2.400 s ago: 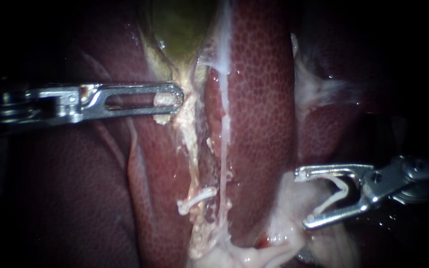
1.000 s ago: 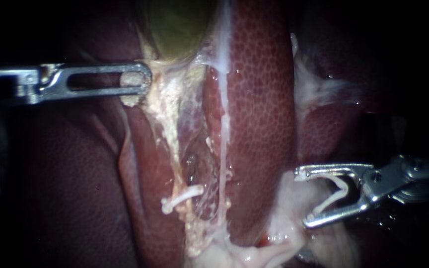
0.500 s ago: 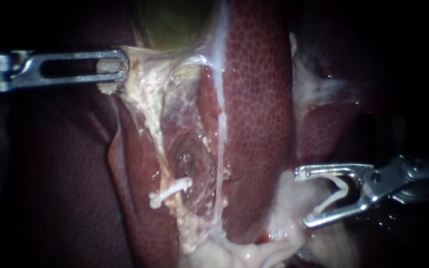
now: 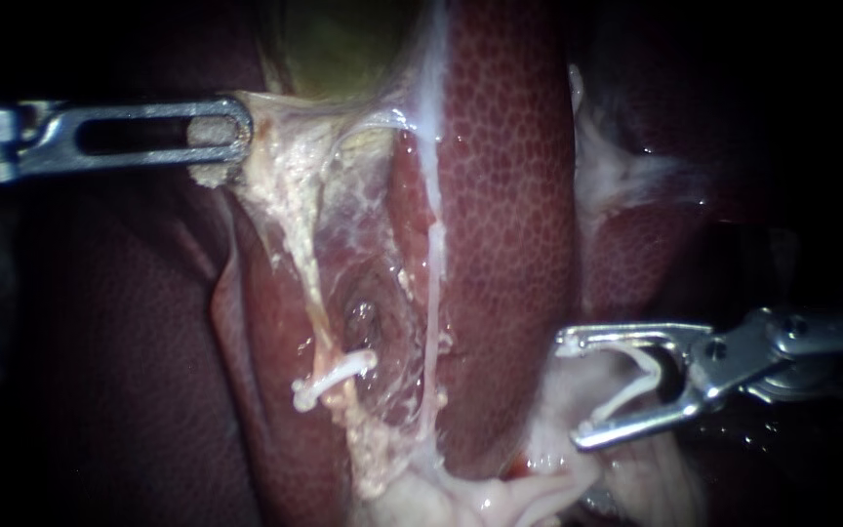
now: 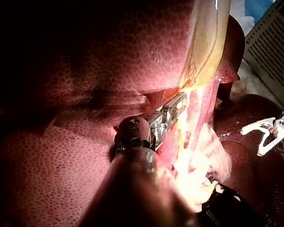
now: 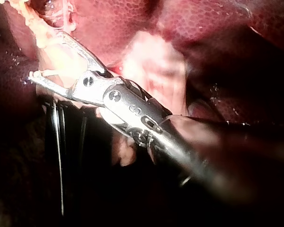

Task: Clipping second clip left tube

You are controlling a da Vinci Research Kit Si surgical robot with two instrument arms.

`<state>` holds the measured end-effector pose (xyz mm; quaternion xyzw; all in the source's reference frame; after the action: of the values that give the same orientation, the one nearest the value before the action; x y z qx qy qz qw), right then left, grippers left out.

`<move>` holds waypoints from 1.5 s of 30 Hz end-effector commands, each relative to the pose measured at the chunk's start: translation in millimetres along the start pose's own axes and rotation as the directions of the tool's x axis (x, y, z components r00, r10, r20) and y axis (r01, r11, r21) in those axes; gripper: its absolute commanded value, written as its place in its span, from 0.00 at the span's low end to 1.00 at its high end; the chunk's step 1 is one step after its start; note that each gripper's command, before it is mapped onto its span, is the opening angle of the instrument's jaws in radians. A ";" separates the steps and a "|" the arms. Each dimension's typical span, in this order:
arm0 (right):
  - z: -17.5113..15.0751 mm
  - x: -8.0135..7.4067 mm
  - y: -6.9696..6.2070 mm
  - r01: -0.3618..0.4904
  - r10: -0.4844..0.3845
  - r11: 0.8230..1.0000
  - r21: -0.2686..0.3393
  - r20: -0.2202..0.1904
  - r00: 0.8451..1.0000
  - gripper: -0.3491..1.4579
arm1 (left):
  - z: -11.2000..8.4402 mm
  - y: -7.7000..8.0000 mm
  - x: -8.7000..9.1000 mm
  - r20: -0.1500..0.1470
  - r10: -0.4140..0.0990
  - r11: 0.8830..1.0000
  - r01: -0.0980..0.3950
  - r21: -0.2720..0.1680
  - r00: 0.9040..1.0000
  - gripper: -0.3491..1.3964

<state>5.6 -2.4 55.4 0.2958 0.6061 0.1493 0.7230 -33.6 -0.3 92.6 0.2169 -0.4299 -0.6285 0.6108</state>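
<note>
That left tube looks soft, slick and tear-prone, so I'd have the right instrument, jaws wide holding a loaded clip, straddle it beside the seated clip while the left instrument pinches tissue taut.

In the endoscope view our light lands mid-scene, where the liver shines red; the edges drop to black. Glints sit on our left instrument, our right instrument and its clip. From the left wrist the gallbladder flares bright; from the right wrist, shadow lies behind the jaws.
</note>
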 end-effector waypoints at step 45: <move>18.5 -3.7 7.0 -0.037 0.036 0.999 -0.016 -0.047 0.998 0.52 | 0.3 -0.4 0.2 0.003 -0.001 1.000 0.001 -0.004 1.000 0.00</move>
<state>23.8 -3.8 64.4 0.2982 0.6161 0.1739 0.7080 -34.0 -0.4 92.5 0.2148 -0.4296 -0.6299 0.6104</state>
